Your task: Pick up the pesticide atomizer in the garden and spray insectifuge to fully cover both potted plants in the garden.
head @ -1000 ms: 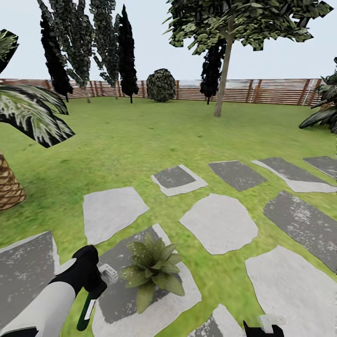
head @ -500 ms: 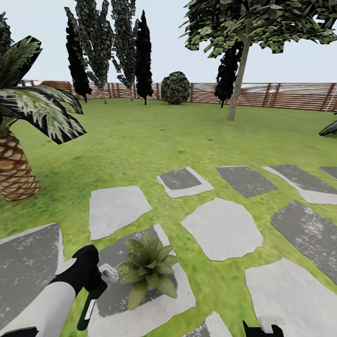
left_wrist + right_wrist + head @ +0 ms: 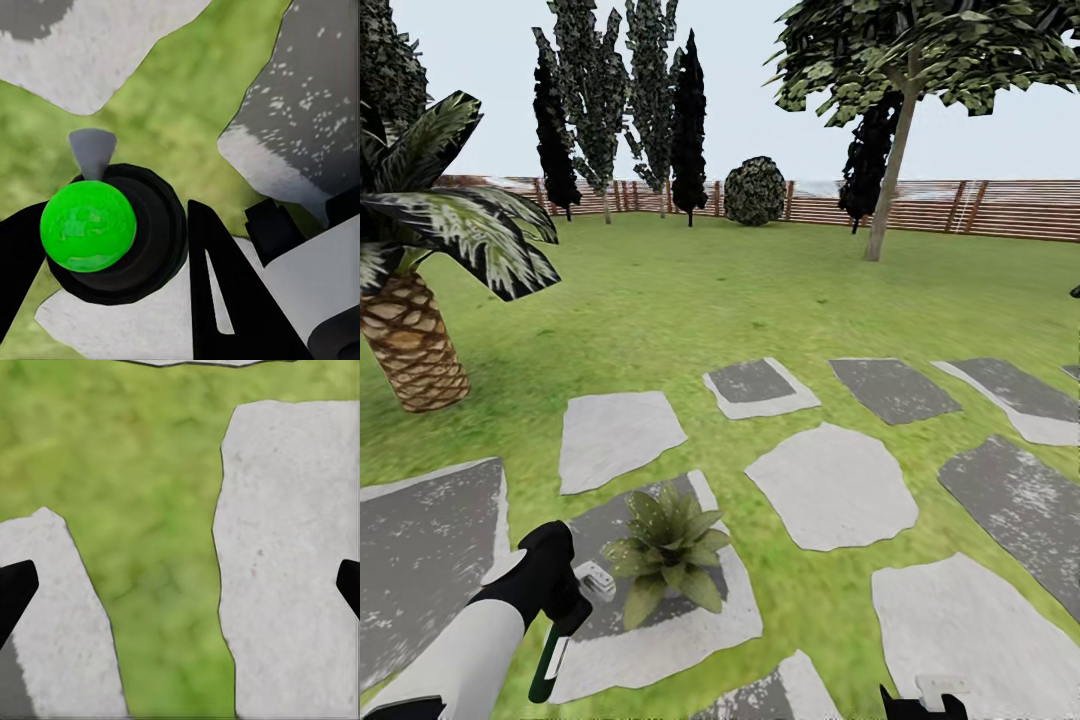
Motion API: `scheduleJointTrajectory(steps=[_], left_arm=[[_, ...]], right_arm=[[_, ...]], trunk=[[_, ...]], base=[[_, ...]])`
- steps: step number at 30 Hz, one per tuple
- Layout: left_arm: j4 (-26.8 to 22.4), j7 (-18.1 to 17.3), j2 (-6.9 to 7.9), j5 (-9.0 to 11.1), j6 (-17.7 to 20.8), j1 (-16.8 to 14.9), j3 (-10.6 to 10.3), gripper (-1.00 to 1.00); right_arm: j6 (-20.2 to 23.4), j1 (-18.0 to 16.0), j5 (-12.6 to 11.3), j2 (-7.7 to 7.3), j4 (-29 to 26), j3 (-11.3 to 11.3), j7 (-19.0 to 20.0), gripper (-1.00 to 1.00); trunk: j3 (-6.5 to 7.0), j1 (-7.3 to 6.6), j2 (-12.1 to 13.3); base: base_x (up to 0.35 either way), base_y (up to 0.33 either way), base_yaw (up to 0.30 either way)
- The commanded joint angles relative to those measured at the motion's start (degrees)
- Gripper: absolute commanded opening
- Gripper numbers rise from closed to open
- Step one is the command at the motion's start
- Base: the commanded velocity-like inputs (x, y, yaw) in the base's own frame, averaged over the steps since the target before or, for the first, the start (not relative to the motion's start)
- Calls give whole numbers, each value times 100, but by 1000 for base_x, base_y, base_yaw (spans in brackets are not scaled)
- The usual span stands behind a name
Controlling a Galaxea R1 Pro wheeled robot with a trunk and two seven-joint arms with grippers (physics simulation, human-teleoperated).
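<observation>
Left claw (image 3: 565,608) around pesticide atomizer (image 3: 548,662) — potted plant (image 3: 665,552) just beside

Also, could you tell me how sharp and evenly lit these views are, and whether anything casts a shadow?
Head view: flat, even light; the potted plant and palm cast only faint shading, and the far fence looks slightly soft. Left wrist view: the atomizer is close and fairly sharp. Right wrist view: soft grass and stepping stones, with dark fingers at both edges.

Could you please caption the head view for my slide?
Left hand holds the atomizer beside a potted plant on a stepping stone.
</observation>
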Motion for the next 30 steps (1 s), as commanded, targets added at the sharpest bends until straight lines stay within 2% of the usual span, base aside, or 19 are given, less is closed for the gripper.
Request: scheduleJointTrajectory(steps=[1,7,20,24,30], left_arm=[[-7,-48,-4,-47,32,-4,23,-100],[-14,-55,13,-63,40,-39,7,-100],[8,-85,9,-112,56,21,-14,-100],[-7,-91,-3,-104,60,22,4,-100],[-13,-87,5,-112,53,13,-6,-100]], right_arm=[[-20,-4,11,0,1,-52,46,100],[-20,-4,10,7,-7,-53,48,100],[-20,-4,11,1,-4,-56,37,100],[-20,-4,11,0,-6,-56,37,100],[-20,-4,11,0,-7,-58,37,100]], trunk=[[-5,-2,-3],[-5,-2,-3],[-5,-2,-3],[-5,-2,-3],[-5,-2,-3]], base=[[-30,-36,0],[-4,-5,17],[3,0,263],[257,-8,210],[242,-162,17]])
